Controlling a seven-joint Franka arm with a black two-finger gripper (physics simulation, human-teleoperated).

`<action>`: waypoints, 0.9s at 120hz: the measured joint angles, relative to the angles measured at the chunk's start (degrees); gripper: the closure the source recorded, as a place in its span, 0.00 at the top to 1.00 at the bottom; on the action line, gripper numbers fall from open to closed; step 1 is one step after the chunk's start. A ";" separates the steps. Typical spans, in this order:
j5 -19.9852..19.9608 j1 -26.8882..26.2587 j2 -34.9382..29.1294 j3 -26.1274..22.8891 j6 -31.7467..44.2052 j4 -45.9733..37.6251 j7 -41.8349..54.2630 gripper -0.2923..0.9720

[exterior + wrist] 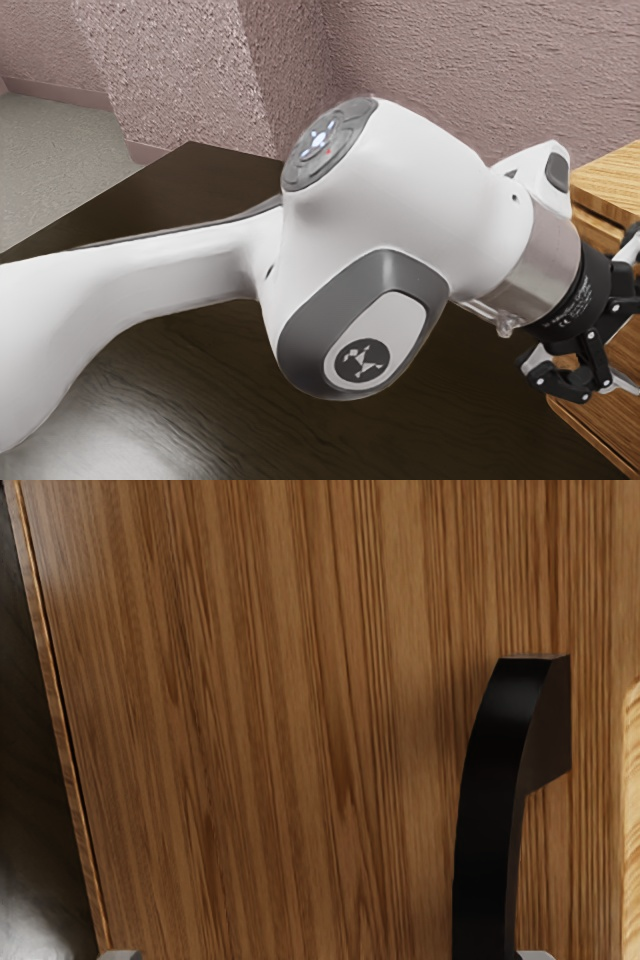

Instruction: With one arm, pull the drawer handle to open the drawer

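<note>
The wooden drawer front (250, 730) is right in front of my hand in the wrist view, and a curved black handle (505, 810) stands out from it. Two grey fingertips (120, 954) peek in at that view's lower edge, far apart. The handle lies between them, close to one of the two. In the exterior view my black gripper (622, 315) is at the far right, open, up against the wooden cabinet (610, 190). Its fingers run partly out of that view.
The cabinet stands on a dark brown table (200, 190). My white arm (380, 250) crosses most of the exterior view. Behind are pink rough walls (480, 60) and a grey floor (50, 150) at the exterior view's left.
</note>
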 joint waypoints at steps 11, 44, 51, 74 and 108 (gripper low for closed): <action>-0.04 -0.14 -0.40 0.21 -0.09 -0.82 -0.07 0.58; -1.08 0.32 -6.04 0.53 -0.38 -4.16 -0.26 0.58; -1.94 0.12 -7.46 0.70 -0.42 -5.13 -0.28 0.58; -4.21 -0.01 -11.08 1.19 -0.51 -8.24 -0.32 0.58; -8.03 0.07 -16.53 1.67 -0.60 -12.98 -0.34 0.58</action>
